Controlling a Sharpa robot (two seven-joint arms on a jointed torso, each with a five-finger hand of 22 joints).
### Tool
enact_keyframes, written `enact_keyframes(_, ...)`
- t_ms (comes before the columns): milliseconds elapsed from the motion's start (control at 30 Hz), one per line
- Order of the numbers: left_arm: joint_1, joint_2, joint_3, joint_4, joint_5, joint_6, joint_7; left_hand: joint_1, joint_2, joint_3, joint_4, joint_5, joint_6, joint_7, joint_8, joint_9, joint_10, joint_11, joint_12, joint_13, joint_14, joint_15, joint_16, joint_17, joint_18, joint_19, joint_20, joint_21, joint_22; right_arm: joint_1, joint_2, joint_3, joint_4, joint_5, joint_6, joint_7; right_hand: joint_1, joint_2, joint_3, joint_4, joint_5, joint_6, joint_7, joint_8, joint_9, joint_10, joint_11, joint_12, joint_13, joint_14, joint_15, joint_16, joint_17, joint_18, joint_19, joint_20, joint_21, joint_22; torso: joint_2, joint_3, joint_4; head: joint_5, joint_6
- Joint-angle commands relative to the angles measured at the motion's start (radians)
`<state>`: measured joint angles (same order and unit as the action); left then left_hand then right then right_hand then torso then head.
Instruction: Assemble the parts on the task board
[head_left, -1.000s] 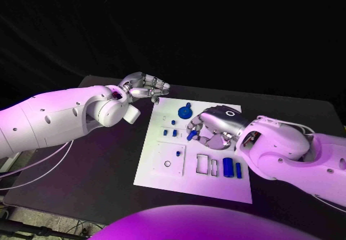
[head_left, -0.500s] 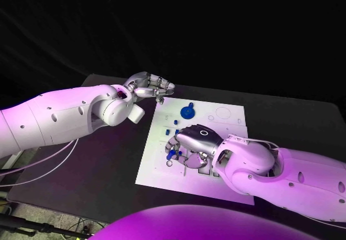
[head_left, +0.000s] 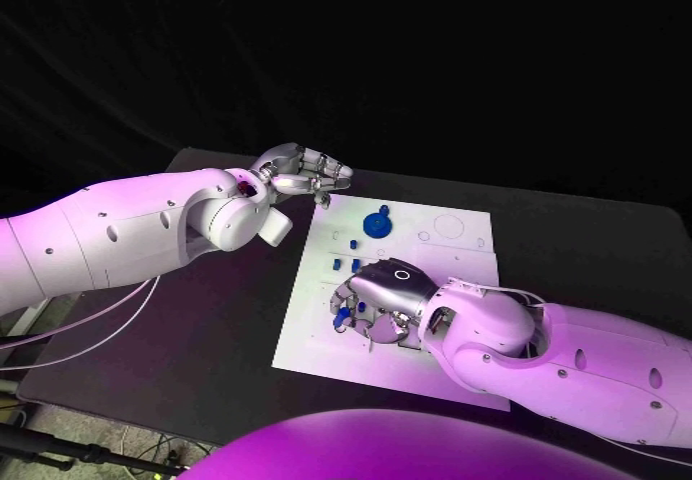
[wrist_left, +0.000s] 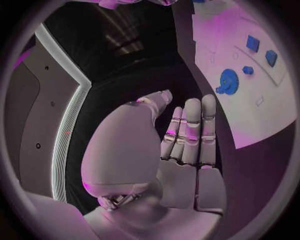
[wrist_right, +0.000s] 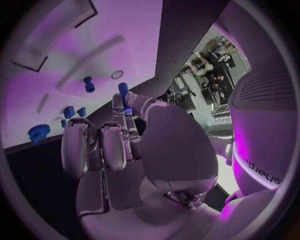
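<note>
The white board (head_left: 325, 345) lay in the middle of the black table (head_left: 173, 330), and most of the small blue pieces were seen on its far half. A blue gear (head_left: 375, 222) sat near the far edge of the board, and the same gear (wrist_left: 227, 81) was seen from the left wrist, with two small blue blocks (wrist_left: 252, 43) and a smaller blue stud (wrist_left: 248, 70) close beside it. The right hand (head_left: 378, 300) was held low over the middle of the board, and a short blue peg (wrist_right: 124, 94) was pinched between its thumb and a finger, the other fingers (wrist_right: 75, 145) being curled alongside. In the head view the peg (head_left: 343, 319) was seen at the hand's left side, just above the board; whether it touched the board could not be told. A small ring-shaped hole (wrist_right: 117, 74) and a blue stud (wrist_right: 89, 83) were seen on the board just beyond the peg. The left hand (head_left: 300, 172) was held above the table near the far left corner of the board, with its fingers (wrist_left: 190, 130) pressed together and bent in, and nothing was held in it. The word "sharpa" (wrist_right: 260, 175) could be read on the white casing of the right arm.
</note>
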<state>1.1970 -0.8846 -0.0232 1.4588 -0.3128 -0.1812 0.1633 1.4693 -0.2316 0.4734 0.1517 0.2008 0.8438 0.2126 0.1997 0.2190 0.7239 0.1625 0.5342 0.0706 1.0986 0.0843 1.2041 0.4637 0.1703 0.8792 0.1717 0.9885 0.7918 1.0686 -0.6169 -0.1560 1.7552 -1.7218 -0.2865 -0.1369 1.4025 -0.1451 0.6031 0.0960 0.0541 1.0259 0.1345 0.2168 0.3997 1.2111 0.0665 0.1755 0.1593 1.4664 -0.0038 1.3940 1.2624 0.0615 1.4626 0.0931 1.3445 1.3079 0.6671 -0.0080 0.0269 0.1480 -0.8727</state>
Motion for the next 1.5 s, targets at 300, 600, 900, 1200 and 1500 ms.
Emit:
enact_keyframes(300,0.001,-0.001,0.001,0.003,0.008,0.018,0.008,0.007,-0.001,0.01,0.001,0.003,0.006,0.006,0.002,-0.002,-0.01,-0.001,0.006,-0.001,-0.004,-0.003,0.006,-0.002,0.014,-0.002,0.005,-0.002,0.002,-0.011,0.01,-0.002,-0.02,-0.045,0.046,-0.004,-0.004,0.004,0.001,-0.004,0.003,0.009,0.0,0.003,0.028,0.006,-0.001,-0.007,-0.001,0.042,-0.009,0.001,-0.002,-0.012,0.009,-0.002,-0.008,0.174,0.0,-0.0004,-0.0001,0.004,0.0)
enact_keyframes(600,0.001,-0.002,0.001,0.004,0.008,0.018,0.007,0.007,-0.001,0.01,0.001,0.003,0.006,0.006,0.002,-0.002,-0.01,-0.001,0.006,-0.001,-0.004,-0.003,0.006,-0.002,0.014,-0.002,0.005,-0.002,0.002,-0.014,0.014,-0.003,-0.027,-0.056,0.057,-0.011,-0.004,0.004,0.001,-0.004,0.003,0.009,0.0,0.003,0.028,0.006,-0.001,-0.007,-0.001,0.042,-0.008,0.001,-0.002,-0.012,0.009,-0.002,-0.007,0.175,0.0,-0.0005,-0.0002,0.005,0.0)
enact_keyframes(900,0.001,-0.004,0.001,0.005,0.008,0.019,0.006,0.007,-0.001,0.01,0.001,0.003,0.006,0.006,0.002,-0.002,-0.01,-0.001,0.006,-0.001,-0.004,-0.003,0.006,-0.002,0.014,-0.002,0.005,-0.002,0.002,-0.02,0.026,-0.004,-0.039,-0.083,0.064,-0.033,-0.008,0.004,0.002,-0.005,0.003,0.009,0.001,0.003,0.029,0.008,-0.001,-0.009,-0.002,0.041,-0.008,0.0,-0.004,-0.011,0.008,-0.001,-0.01,0.174,-0.001,-0.001,-0.0004,0.005,0.0)
enact_keyframes(1200,0.001,-0.004,0.001,0.006,0.008,0.02,0.005,0.006,-0.002,0.011,0.002,0.003,0.006,0.006,0.002,-0.002,-0.011,-0.001,0.007,-0.001,-0.005,-0.002,0.007,-0.004,0.014,-0.002,0.005,-0.002,0.002,-0.027,0.046,-0.006,-0.04,-0.102,0.071,-0.041,-0.017,-0.002,0.001,-0.007,0.002,0.006,0.002,0.002,0.03,0.009,0.0,-0.014,-0.003,0.04,-0.007,-0.002,-0.007,-0.01,0.005,0.0,-0.015,0.173,-0.001,-0.0006,0.0006,0.003,0.0)
enact_keyframes(1500,0.001,-0.004,0.001,0.006,0.008,0.021,0.004,0.006,-0.002,0.011,0.002,0.003,0.006,0.006,0.002,-0.002,-0.011,-0.001,0.007,-0.001,-0.005,-0.002,0.007,-0.004,0.014,-0.002,0.005,-0.002,0.002,-0.028,0.051,-0.008,-0.042,-0.102,0.072,-0.043,-0.11,-0.074,-0.041,0.019,0.031,-0.061,0.025,-0.041,0.013,-0.028,0.023,-0.05,-0.012,0.037,0.012,-0.005,-0.015,-0.007,-0.005,0.014,-0.039,0.167,-0.002,-0.0018,-0.0008,0.002,0.0)
